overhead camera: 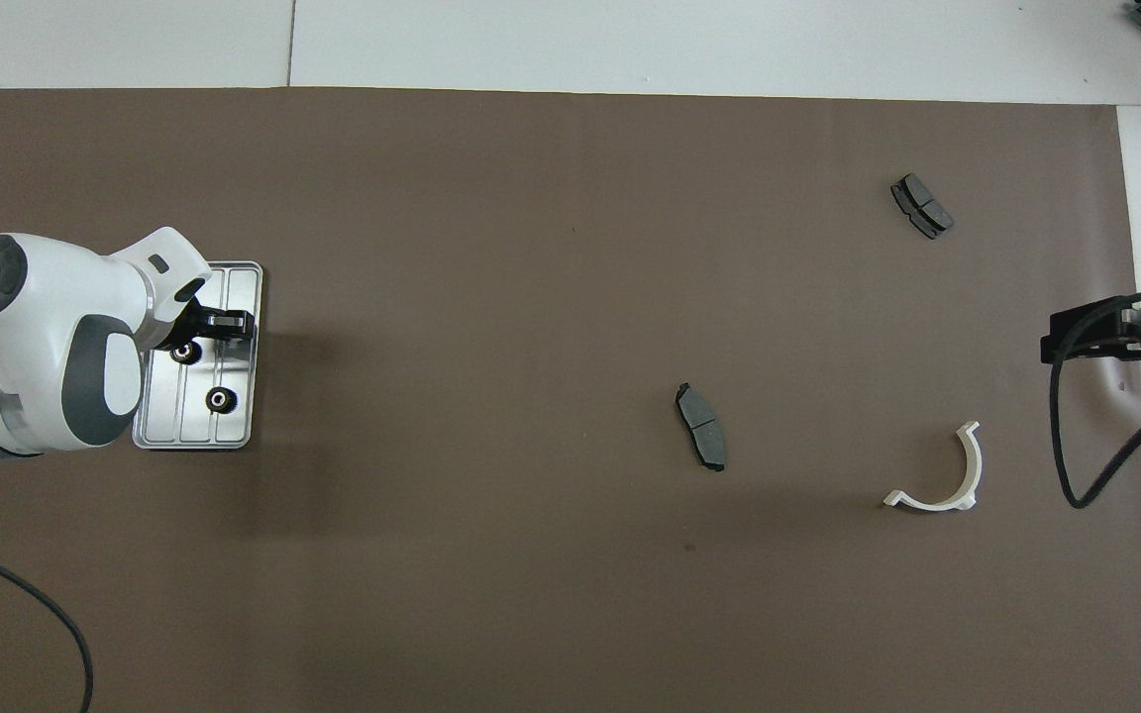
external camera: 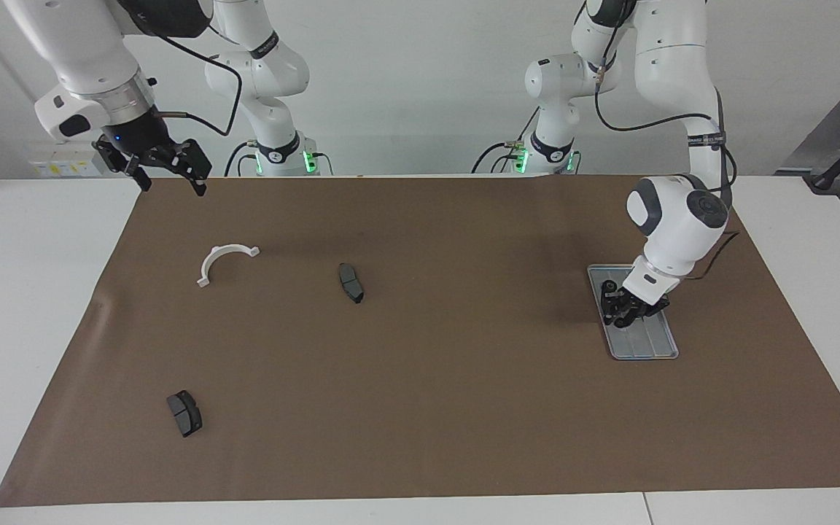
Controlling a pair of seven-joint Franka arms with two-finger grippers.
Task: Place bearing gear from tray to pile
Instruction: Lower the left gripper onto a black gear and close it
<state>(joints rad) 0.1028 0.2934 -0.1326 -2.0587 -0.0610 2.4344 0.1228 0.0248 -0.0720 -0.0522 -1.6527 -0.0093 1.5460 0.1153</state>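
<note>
The silver-grey ridged tray (external camera: 644, 341) (overhead camera: 184, 424) lies on the brown mat at the left arm's end of the table. Two small black round gears are in it. One gear (external camera: 610, 286) (overhead camera: 220, 398) sits near the tray's end nearer the robots. The other gear (overhead camera: 181, 352) is at the tray's middle and is hidden in the facing view. My left gripper (external camera: 623, 315) (overhead camera: 202, 337) is low over the tray, right at that middle gear. No group of gears shows on the mat outside the tray. My right gripper (external camera: 172, 182) (overhead camera: 1115, 337) waits open and empty in the air.
A white curved bracket (external camera: 224, 260) (overhead camera: 942, 475) lies toward the right arm's end. One dark grey pad (external camera: 351, 282) (overhead camera: 700, 426) lies near the mat's middle. A second pad (external camera: 184, 413) (overhead camera: 921, 205) lies farther from the robots.
</note>
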